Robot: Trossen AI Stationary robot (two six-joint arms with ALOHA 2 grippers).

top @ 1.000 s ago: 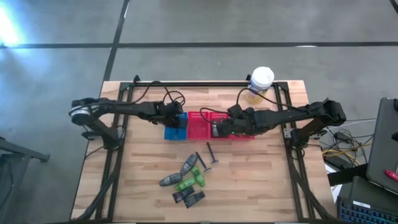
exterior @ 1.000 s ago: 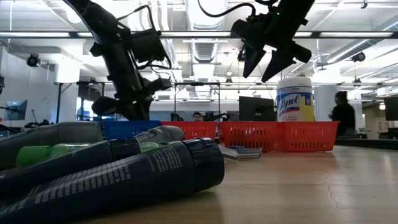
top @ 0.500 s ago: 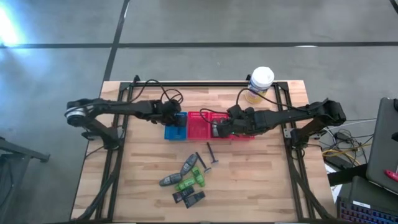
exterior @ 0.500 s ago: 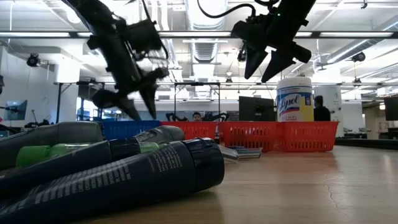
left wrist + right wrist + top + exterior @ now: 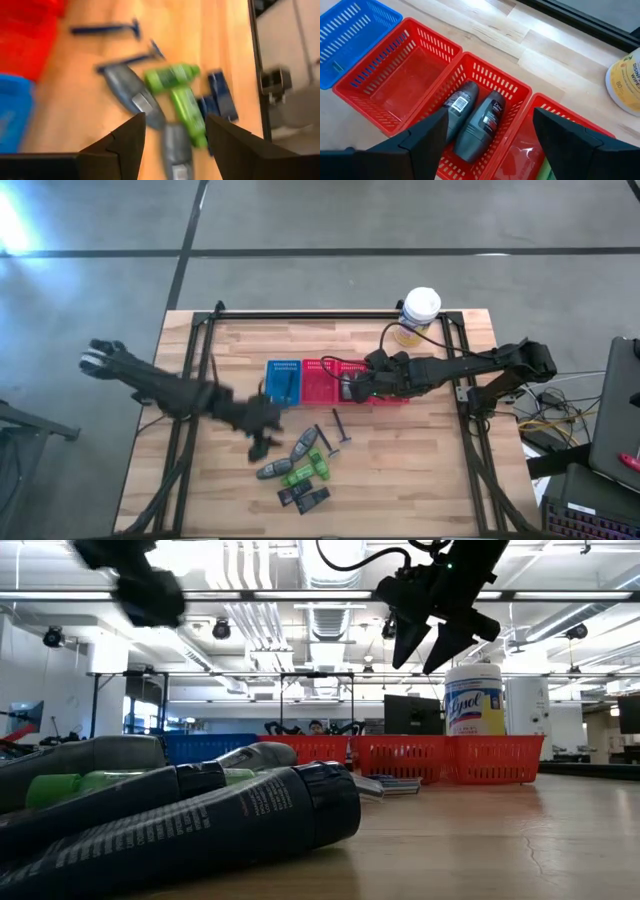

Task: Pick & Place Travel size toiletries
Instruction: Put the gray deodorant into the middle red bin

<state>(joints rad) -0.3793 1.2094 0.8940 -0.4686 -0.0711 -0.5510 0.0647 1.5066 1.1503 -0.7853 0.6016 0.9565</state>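
Now left end effector [image 5: 262, 442] has swung from blue basket [image 5: 283, 380] to toiletries pile [image 5: 300, 470] w/ fingers spread, empty — next pick likely.

You have bright green bottles [image 5: 172, 76] and grey oval pieces [image 5: 131, 93] ahead of the left fingers [image 5: 129, 142], red mesh baskets [image 5: 415, 80] and a blue basket [image 5: 355, 35] beyond the right fingers [image 5: 427, 140].

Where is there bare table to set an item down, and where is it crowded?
Bare wood lies right of the razors, toward the table's right edge, and along the left side beside the blue basket. It is crowded in the pile of toiletries, where the left gripper hovers with fingers apart.
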